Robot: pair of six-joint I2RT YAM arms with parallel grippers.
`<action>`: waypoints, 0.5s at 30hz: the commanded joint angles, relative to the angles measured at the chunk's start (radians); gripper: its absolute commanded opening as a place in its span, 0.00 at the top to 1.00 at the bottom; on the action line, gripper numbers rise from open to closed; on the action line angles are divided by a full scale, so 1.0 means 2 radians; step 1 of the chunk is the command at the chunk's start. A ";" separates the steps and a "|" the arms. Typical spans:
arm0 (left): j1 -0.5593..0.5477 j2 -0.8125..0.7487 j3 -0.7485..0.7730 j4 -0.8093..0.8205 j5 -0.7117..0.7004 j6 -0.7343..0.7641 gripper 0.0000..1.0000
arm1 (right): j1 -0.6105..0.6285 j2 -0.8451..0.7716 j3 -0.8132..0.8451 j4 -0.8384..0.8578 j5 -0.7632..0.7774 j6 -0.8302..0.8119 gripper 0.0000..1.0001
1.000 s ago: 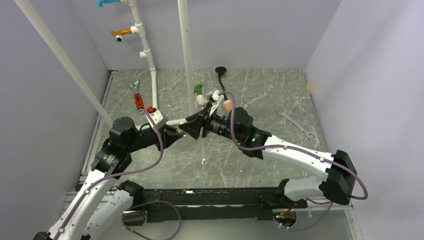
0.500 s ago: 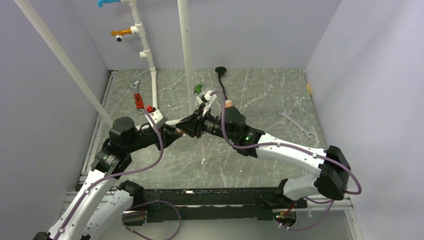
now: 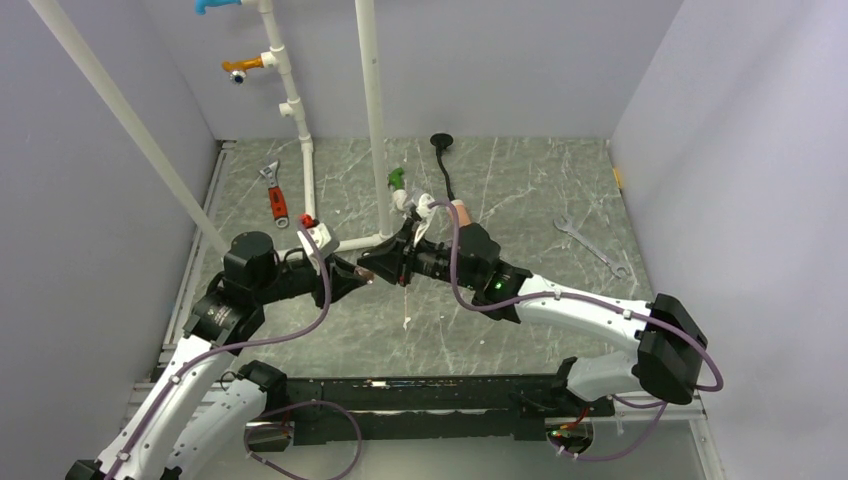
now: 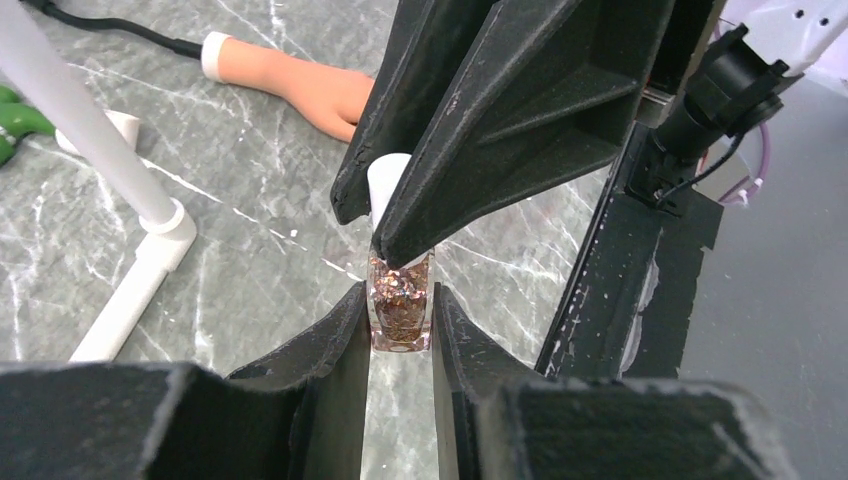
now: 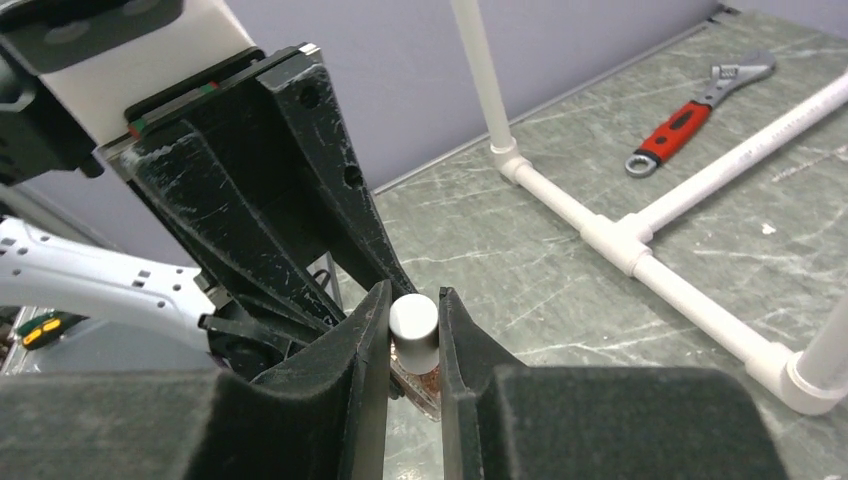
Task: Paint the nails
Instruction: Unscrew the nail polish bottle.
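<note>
- Nails: on the fingers of a peach rubber mannequin hand (image 4: 300,85) with a white cuff. It lay flat on the grey-green marbled table (image 4: 250,230), toward the far side. Its fingertips were out of sight, so the nails themselves could not be made out.
- Left gripper (image 4: 400,297): jaws pinched on the glass body of a small clear bottle of coppery glitter polish (image 4: 400,312), held above the table.
- Right gripper (image 5: 413,300): facing the left one tip to tip, jaws pressed against the bottle's round white cap (image 5: 413,318).
- White plastic pipe frame (image 5: 620,235): lying on the table behind the grippers, with uprights rising from it.
- Red-handled adjustable wrench (image 5: 682,122): flat on the table, on the far side of the pipe in the right wrist view, not touching it.
- Silver open-ended spanner (image 3: 590,243): at the far right of the table, well apart from everything else.
</note>
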 commanded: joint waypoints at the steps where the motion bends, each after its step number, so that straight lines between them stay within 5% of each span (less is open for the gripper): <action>1: 0.000 0.000 0.026 0.028 0.061 0.012 1.00 | 0.008 -0.022 -0.031 0.106 -0.099 -0.012 0.97; 6: 0.000 0.002 0.026 0.032 0.099 0.009 1.00 | 0.008 -0.027 -0.071 0.206 -0.148 -0.025 0.98; 15: 0.000 0.007 0.026 0.041 0.166 0.008 1.00 | 0.008 0.006 -0.051 0.254 -0.245 -0.055 0.97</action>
